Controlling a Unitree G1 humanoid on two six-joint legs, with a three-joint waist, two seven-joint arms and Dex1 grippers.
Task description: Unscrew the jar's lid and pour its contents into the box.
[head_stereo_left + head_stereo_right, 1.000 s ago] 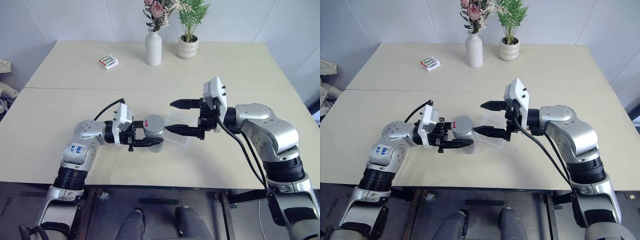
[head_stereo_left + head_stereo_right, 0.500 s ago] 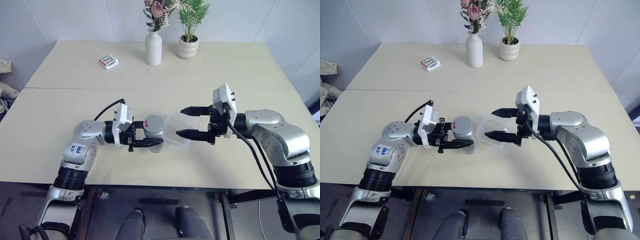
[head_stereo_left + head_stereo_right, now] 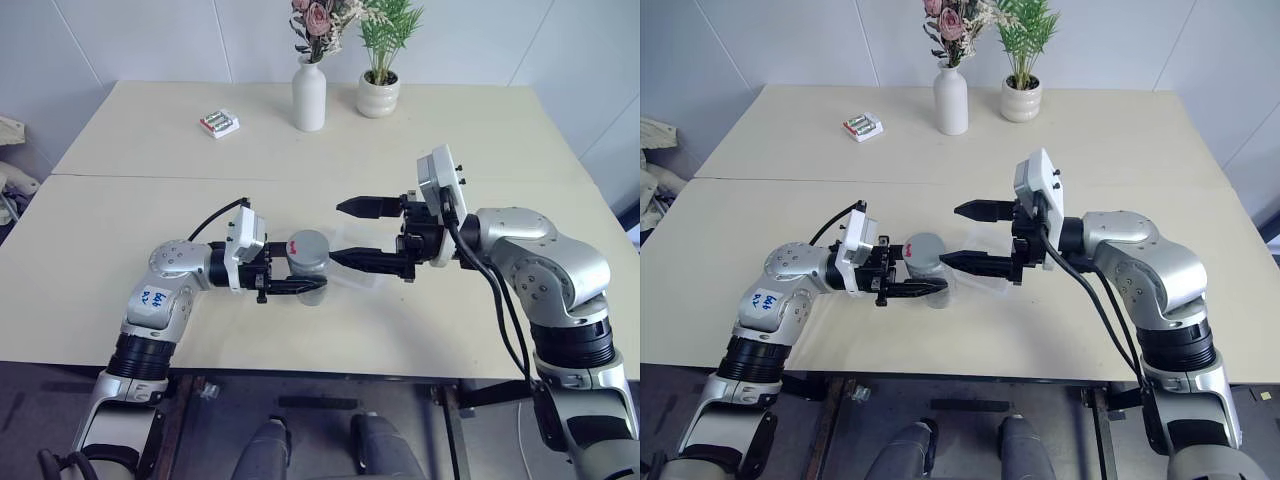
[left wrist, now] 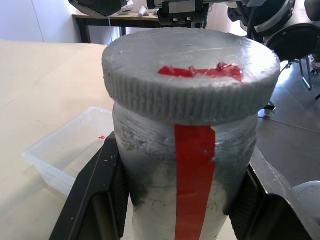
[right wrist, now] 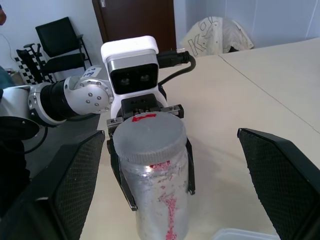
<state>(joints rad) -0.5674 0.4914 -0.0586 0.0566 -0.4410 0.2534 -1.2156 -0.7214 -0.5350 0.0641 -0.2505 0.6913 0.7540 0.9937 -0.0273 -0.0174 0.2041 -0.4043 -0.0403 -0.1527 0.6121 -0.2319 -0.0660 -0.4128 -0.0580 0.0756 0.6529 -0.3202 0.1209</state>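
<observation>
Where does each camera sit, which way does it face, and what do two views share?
Left eye, right eye: on the head, looking down over the table; both arms show.
Left wrist: along the left pincer, shut on the jar; beyond lies the box.
Right wrist: along the open right pincer, facing the jar.
Shared: both wrist views show the lid still on.
</observation>
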